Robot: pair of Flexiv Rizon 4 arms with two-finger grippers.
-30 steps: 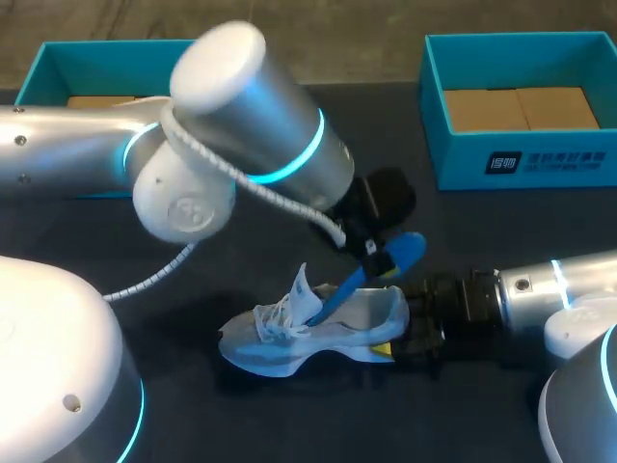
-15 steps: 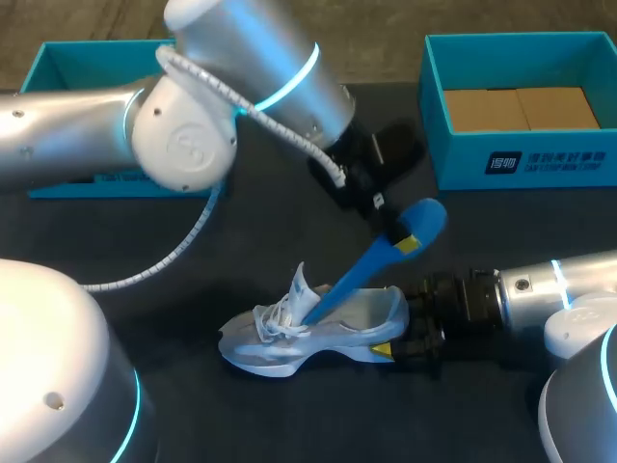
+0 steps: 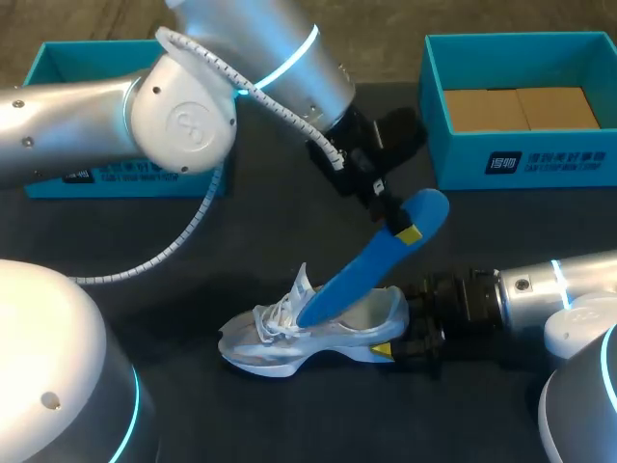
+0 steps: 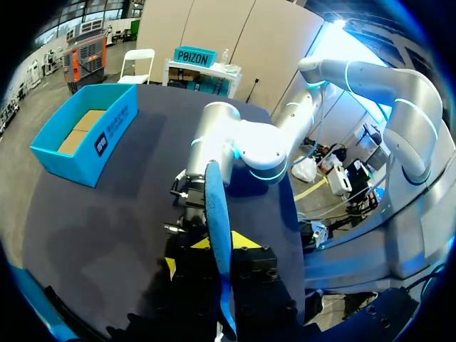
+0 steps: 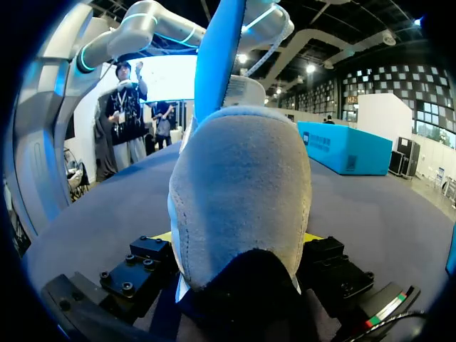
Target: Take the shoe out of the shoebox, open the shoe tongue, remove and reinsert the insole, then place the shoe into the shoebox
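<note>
Drawing out: the insole (image 3: 371, 265) stands clearly higher than a second ago. Then, a good part of its length already showed above the collar. Now most of its blue length is out and slanting up and away from the shoe (image 3: 318, 333). Its toe end is still tucked inside, just behind the raised tongue. The left arm has lifted and swung back toward the far side of the surface (image 3: 193, 289), taking the insole with it.

Judgement: the removal step is well along but not finished. A little more pull along the same slant should free the toe end. Reinsertion and boxing are still to come.

Left end effector (image 3: 400, 227): fingers close together, pinching the insole near its heel end. The left wrist view shows the insole (image 4: 217, 214) edge-on, running out between the two tips.

Right end effector (image 3: 390, 342): low on the surface, fingers set wider, clamped on the heel from both sides. In the right wrist view the heel (image 5: 242, 199) fills the space between the tips and the insole rises beyond it.

The shoe is upright on its sole, near the middle of the surface and toward the front. It sits well apart from the right box (image 3: 521, 164) and the left box (image 3: 58, 58) at the far edge.
</note>
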